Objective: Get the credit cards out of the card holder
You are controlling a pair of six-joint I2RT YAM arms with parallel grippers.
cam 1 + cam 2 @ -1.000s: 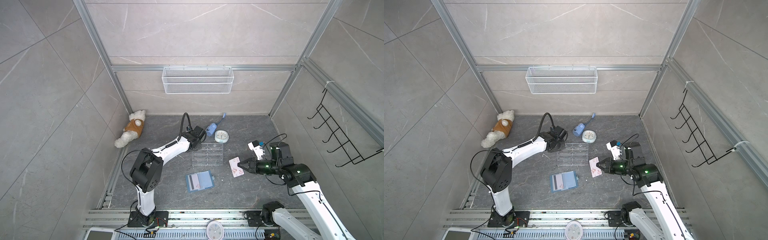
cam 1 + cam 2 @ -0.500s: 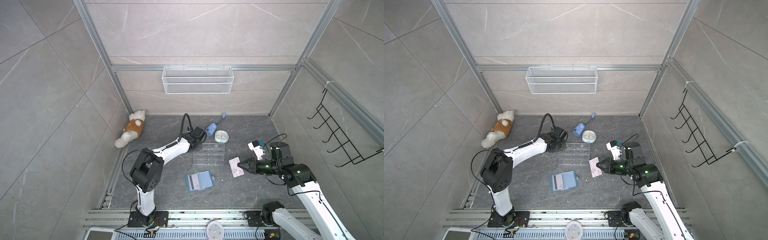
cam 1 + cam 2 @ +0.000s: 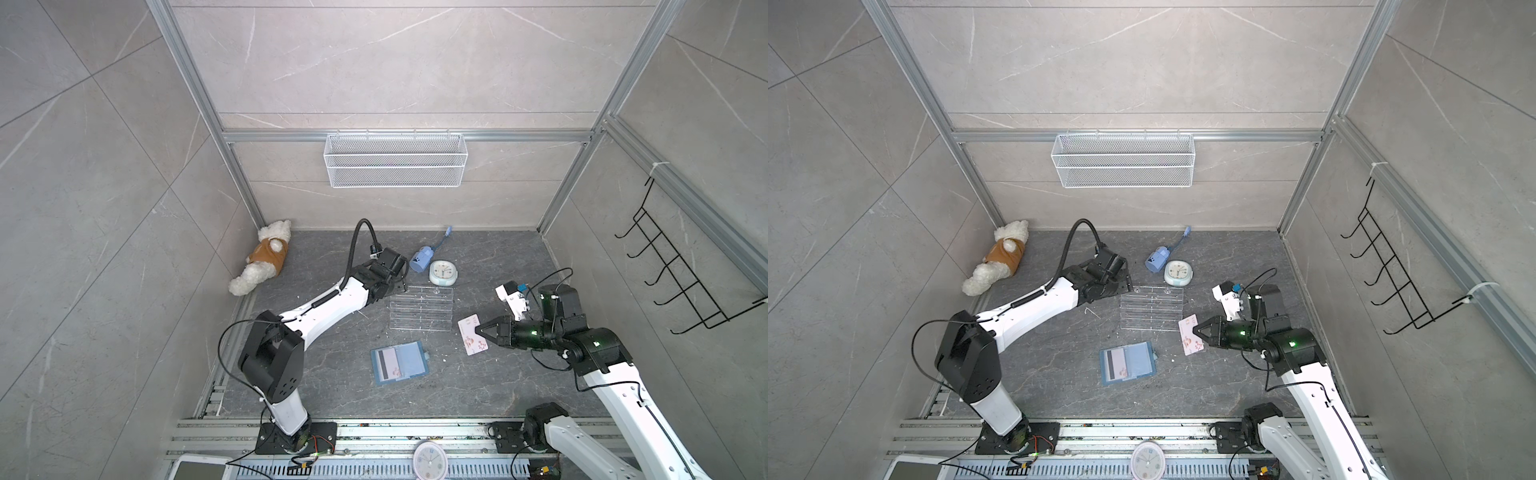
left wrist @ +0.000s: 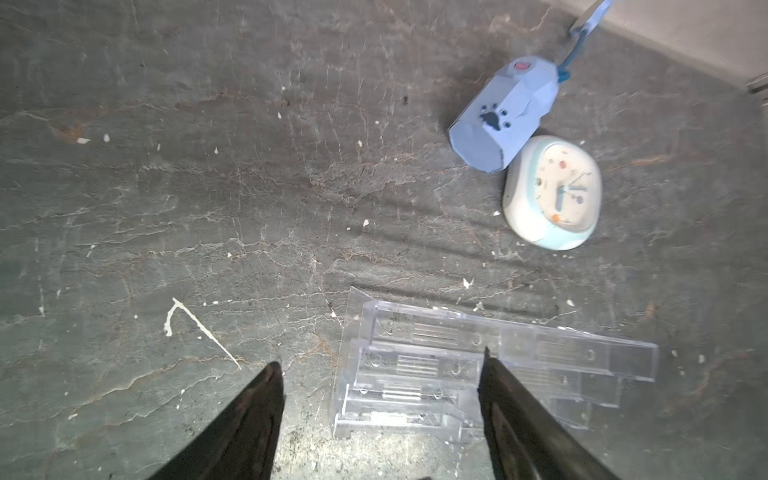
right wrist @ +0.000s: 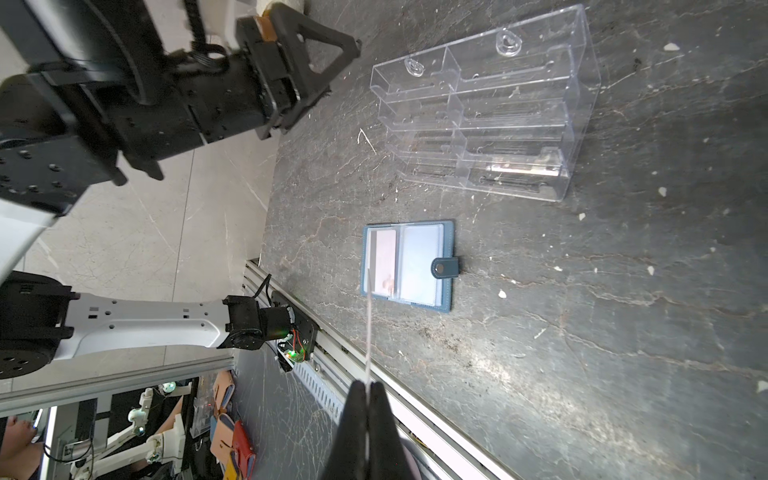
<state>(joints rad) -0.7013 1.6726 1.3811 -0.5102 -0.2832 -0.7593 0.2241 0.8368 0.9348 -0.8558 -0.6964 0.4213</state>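
The dusty-blue card holder [image 3: 409, 362] [image 5: 444, 241] lies open on the dark table. One of the credit cards [image 3: 386, 365] [image 5: 384, 257], with a dark stripe, sits in a clear sleeve of it. My right gripper [image 3: 478, 331] [image 3: 1196, 331] [image 5: 367, 384] is shut on another pink-white credit card [image 3: 468, 347] [image 3: 1188, 347], which the right wrist view shows edge-on [image 5: 368, 324], right of the holder and above the table. My left gripper [image 4: 380, 363] [image 5: 338, 68] stands open and empty at the far left corner of the clear acrylic rack [image 3: 420, 307] [image 4: 540, 345].
A small pale clock [image 3: 443, 273] and a blue pouch with a paw print [image 3: 422, 257] lie behind the rack. A teddy bear [image 3: 266, 262] rests in the back left corner. A wire basket [image 3: 395, 166] hangs on the back wall, black hooks [image 3: 681, 282] on the right wall.
My left gripper has opened wide beside the acrylic rack. The right gripper holds the card in the same place.
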